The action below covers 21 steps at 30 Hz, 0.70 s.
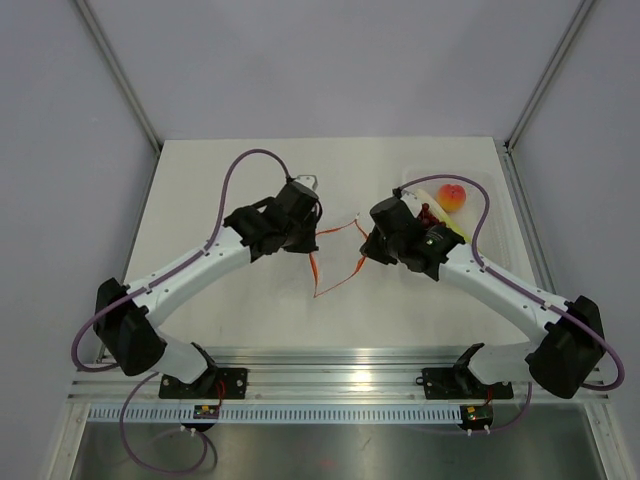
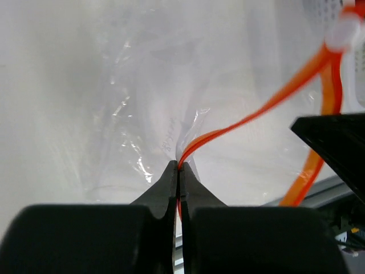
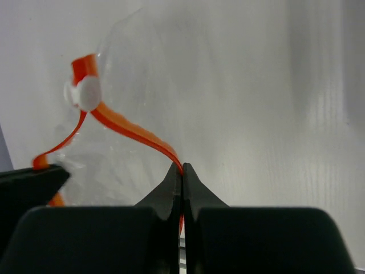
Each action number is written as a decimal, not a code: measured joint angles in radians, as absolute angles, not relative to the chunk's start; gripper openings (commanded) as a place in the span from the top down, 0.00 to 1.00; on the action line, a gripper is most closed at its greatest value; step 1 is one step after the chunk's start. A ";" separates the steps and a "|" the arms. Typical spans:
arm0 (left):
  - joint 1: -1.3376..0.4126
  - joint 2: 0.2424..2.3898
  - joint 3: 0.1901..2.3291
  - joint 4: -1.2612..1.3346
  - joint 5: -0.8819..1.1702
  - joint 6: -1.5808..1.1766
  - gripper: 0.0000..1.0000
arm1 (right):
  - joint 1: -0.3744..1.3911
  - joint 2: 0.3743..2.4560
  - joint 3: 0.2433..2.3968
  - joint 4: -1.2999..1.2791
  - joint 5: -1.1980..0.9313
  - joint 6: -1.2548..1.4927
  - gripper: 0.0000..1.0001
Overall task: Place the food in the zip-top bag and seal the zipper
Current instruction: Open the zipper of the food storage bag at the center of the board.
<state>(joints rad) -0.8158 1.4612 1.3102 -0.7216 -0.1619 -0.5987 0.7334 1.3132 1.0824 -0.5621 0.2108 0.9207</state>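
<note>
The zip-top bag (image 2: pixel 137 97) is clear crinkly plastic hanging between both grippers above the table's middle. Its orange-red zipper (image 1: pixel 340 281) sags in a loop, and a white slider (image 3: pixel 88 93) sits on the strip. My left gripper (image 1: pixel 318 233) is shut on one stretch of the zipper (image 2: pixel 251 119), jaws pinched together (image 2: pixel 179 166). My right gripper (image 1: pixel 363 242) is shut on another stretch of the zipper (image 3: pixel 131 130), jaws closed (image 3: pixel 182 166). The food lies at the right, outside the bag: a peach-like fruit (image 1: pixel 453 197), dark red grapes (image 1: pixel 427 213) and pale stalks (image 1: pixel 452 232), partly hidden by the right arm.
A rigid clear tray (image 1: pixel 490 215) holds the food by the table's right edge. Metal frame posts (image 1: pixel 130 90) rise at both back corners. An aluminium rail (image 1: pixel 330 385) with the arm bases runs along the near edge.
</note>
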 measured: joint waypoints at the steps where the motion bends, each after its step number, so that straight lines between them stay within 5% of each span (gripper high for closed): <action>1: -0.789 1.452 1.317 -0.738 -0.160 -0.595 1.00 | 0.734 1.313 1.082 -0.578 0.224 0.916 1.00; 15: -0.725 1.419 1.472 -0.819 0.078 -0.542 1.00 | 0.735 1.396 1.082 -0.614 0.266 0.877 0.98; 17: -0.724 1.430 1.472 -0.824 0.078 -0.542 1.00 | 0.735 1.392 1.082 -0.610 0.269 0.869 0.84; 18: -0.724 1.439 1.473 -0.828 0.076 -0.542 1.00 | 0.735 1.389 1.082 -0.610 0.270 0.862 0.54; 19: -0.724 1.452 1.473 -0.832 0.075 -0.542 1.00 | 0.735 1.386 1.082 -0.611 0.270 0.862 0.43; 21: -0.724 1.483 1.474 -0.838 0.072 -0.543 1.00 | 0.735 1.374 1.082 -0.611 0.270 0.834 0.38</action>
